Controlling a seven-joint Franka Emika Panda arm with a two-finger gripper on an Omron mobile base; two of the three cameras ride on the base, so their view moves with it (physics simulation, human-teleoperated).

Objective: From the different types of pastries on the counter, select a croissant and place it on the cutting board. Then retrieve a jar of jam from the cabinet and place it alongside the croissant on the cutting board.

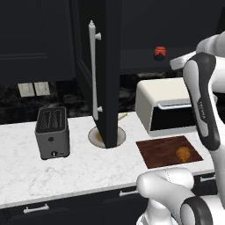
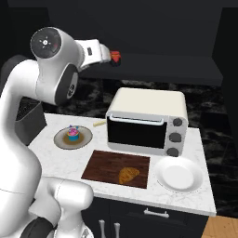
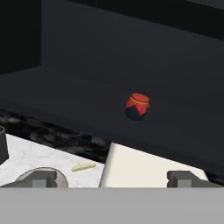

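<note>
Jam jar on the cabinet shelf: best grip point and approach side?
Grip the jar of jam across its dark body, just under the red top. It stands upright and alone on the shelf of the open cabinet, so coming in level from the front looks best, above the toaster oven. The gripper is open, short of it.

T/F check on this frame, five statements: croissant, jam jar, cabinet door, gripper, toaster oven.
1. The golden-orange croissant lies on the dark reddish-brown wooden cutting board. True.
2. The small red-topped jam jar stands on the cutting board. False: it sits on the shelf of the black wall cabinet.
3. The cabinet door with the long white bar handle is closed. False: it stands swung open.
4. The two-finger gripper is clamped on the jar. False: its fingers are spread, the jar ahead of them.
5. The cream toaster oven stands behind the board. True.
</note>
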